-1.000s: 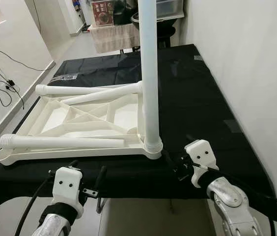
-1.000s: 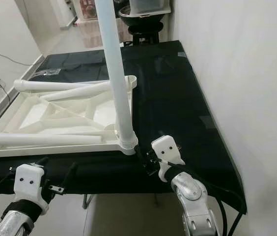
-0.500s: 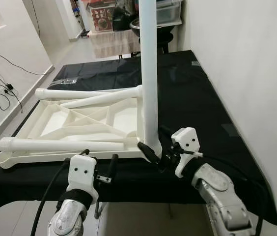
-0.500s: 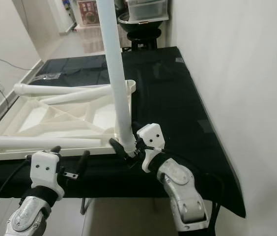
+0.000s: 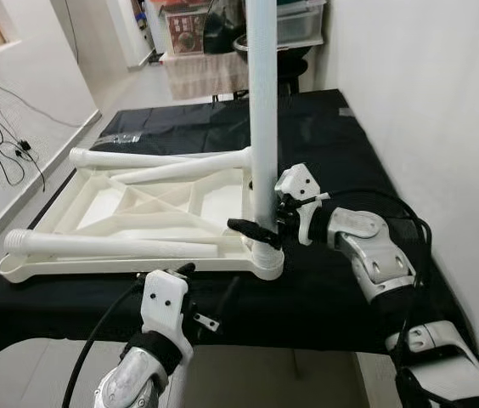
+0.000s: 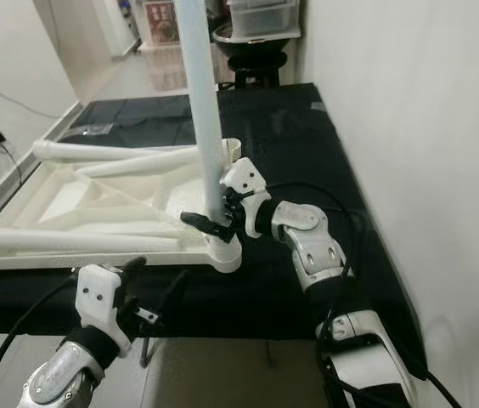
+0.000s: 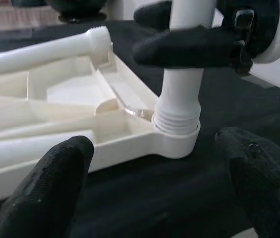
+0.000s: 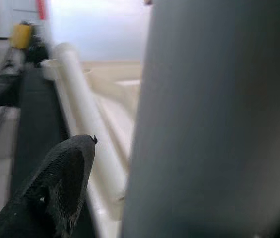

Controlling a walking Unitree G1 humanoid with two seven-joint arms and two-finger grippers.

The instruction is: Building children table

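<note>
An upturned white tabletop (image 5: 138, 223) lay ribbed side up on the black-covered surface (image 5: 341, 178), near its front edge. One leg (image 5: 262, 110) stood upright, its threaded foot seated in the socket (image 5: 267, 262) at the tabletop's front right corner. Three loose legs (image 5: 121, 246) lay across the tabletop: one along the front rim, one along the far rim, and one slanting between them toward the far right corner.

The right arm (image 5: 371, 255) reached in from the right side, bent at the elbow, with its forearm running roughly level above the black cloth toward the upright leg. The right end effector (image 5: 261, 228) sat low on that leg, just above the threads; one black finger (image 7: 194, 47) crossed the front of the leg and the other lay behind it, so the two stood open around the leg.

The left end effector (image 7: 155, 188) hung low, just in front of the tabletop's front rim, pointed at the corner socket. Its two fingers (image 7: 50, 193) stood wide apart and held nothing.

A plain white wall (image 5: 426, 102) bordered the surface on the right. Cables (image 5: 2, 127) hung against the wall at the left, and boxes and a dark round seat (image 5: 265, 42) stood beyond the far end.
</note>
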